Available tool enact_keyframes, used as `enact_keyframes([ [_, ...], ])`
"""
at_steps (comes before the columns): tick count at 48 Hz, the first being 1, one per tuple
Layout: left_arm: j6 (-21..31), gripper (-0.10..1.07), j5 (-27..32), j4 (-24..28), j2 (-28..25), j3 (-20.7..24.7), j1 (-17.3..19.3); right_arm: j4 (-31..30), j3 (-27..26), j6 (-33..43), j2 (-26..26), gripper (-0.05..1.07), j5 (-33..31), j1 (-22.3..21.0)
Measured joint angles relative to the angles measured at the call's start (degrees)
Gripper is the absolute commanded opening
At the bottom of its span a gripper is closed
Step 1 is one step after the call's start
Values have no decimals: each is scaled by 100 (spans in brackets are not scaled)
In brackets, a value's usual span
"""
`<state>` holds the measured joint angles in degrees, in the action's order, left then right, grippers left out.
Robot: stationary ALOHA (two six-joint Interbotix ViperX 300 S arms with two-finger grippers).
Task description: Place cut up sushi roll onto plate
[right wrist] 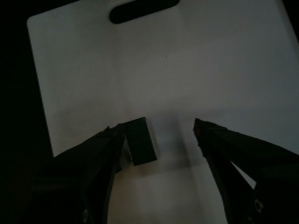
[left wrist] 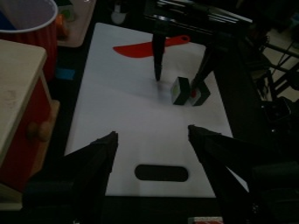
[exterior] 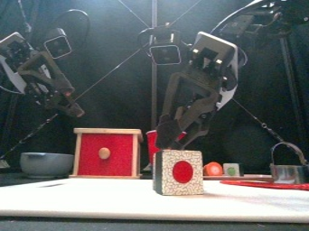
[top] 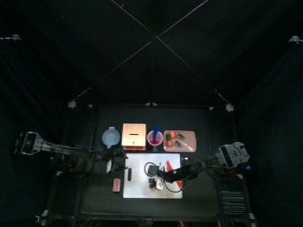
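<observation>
My two arms are black with pale grey camera housings at the wrists. Black cables loop above. Each gripper has two black, ridged jaws.

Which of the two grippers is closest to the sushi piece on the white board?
The right gripper: its open fingers sit either side of the sushi piece, while the left gripper hovers farther off, by the white board's handle slot.

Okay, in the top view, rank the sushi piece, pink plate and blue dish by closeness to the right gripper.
1. Sushi piece: between the fingers of the right gripper, on the white board.
2. Pink plate: behind the board, right side.
3. Blue dish: back left.
</observation>
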<state>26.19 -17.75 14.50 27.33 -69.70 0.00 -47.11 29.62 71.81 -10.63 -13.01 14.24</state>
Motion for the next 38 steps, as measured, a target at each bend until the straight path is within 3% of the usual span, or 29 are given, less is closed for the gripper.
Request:
enact_keyframes([
  [22, -9, 98, -9, -114, 0, -18, 9, 88, -26, 9, -281, 93, 53, -132],
  [38, 0, 98, 0, -123, 0, -35, 9, 211, 18, 0, -281, 54, -9, -114],
])
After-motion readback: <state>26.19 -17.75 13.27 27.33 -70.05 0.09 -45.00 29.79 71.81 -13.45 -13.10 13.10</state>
